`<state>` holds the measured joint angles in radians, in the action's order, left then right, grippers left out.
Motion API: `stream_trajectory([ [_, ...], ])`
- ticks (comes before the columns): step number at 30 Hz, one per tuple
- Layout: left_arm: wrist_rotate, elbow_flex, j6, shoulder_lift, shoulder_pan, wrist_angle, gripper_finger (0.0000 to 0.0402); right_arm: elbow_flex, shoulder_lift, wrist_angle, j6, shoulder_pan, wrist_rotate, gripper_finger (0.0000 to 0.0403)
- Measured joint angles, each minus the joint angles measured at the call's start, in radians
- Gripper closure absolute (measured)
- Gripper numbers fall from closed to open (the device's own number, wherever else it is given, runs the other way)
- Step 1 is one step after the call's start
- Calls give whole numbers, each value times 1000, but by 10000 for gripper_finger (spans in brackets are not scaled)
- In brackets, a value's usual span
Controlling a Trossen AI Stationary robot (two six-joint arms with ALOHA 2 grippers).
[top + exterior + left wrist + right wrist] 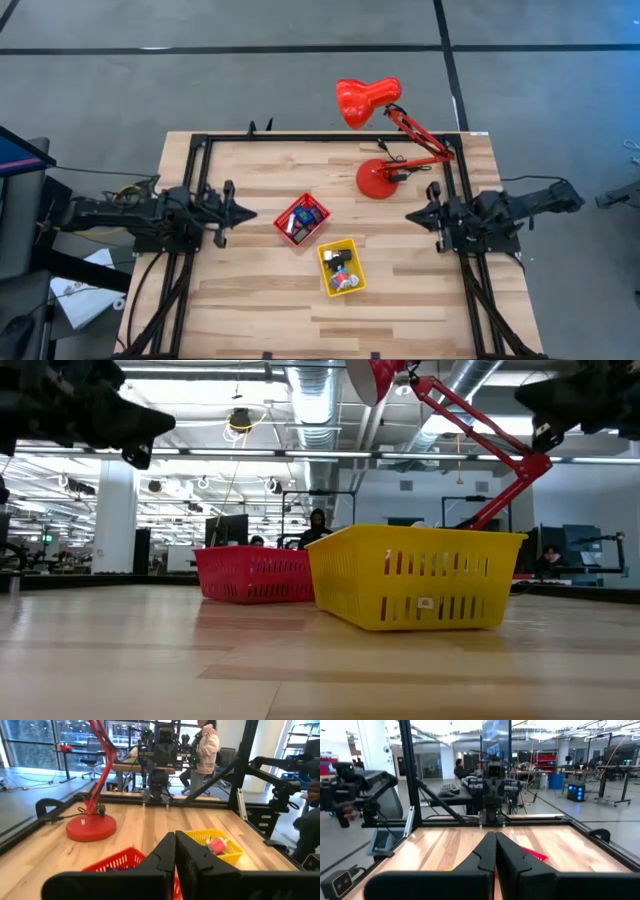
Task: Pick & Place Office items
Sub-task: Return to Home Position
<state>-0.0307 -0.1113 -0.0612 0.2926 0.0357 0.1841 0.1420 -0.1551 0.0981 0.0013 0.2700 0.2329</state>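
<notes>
Small office items fill two trays at mid-table: blue, red and white pieces in the red tray [301,220], pink, black and white pieces in the yellow tray [341,266]. In the low view the yellow tray [415,588] stands in front of the red tray [250,572]; the items are hidden behind their walls. A pink item [216,843] shows in the left wrist view. My left gripper [248,213] hovers shut above the table, left of the red tray. My right gripper [410,214] hovers shut, right of both trays.
A red desk lamp stands on its round base [379,179] near the far edge, its head [366,100] hanging past the table. Black frame rails [330,138] run along the far, left and right edges. Bare wood lies toward the near edge. People stand in the room beyond.
</notes>
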Motion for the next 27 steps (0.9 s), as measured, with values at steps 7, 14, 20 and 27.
stream_trajectory([
  [7, 1, 45, 15, 1, -9, 34, 401, -80, -2, 87, 35, -21, -1, 403],
  [14, -3, 44, 79, -6, -56, -10, 401, -134, -2, 111, -7, -45, -59, 403],
  [20, 73, 93, 83, -6, -77, -36, 401, -134, -2, 87, -4, -73, -79, 403],
  [27, 88, 104, 108, -5, -77, 18, 401, -135, -2, 85, -1, -78, -75, 403],
])
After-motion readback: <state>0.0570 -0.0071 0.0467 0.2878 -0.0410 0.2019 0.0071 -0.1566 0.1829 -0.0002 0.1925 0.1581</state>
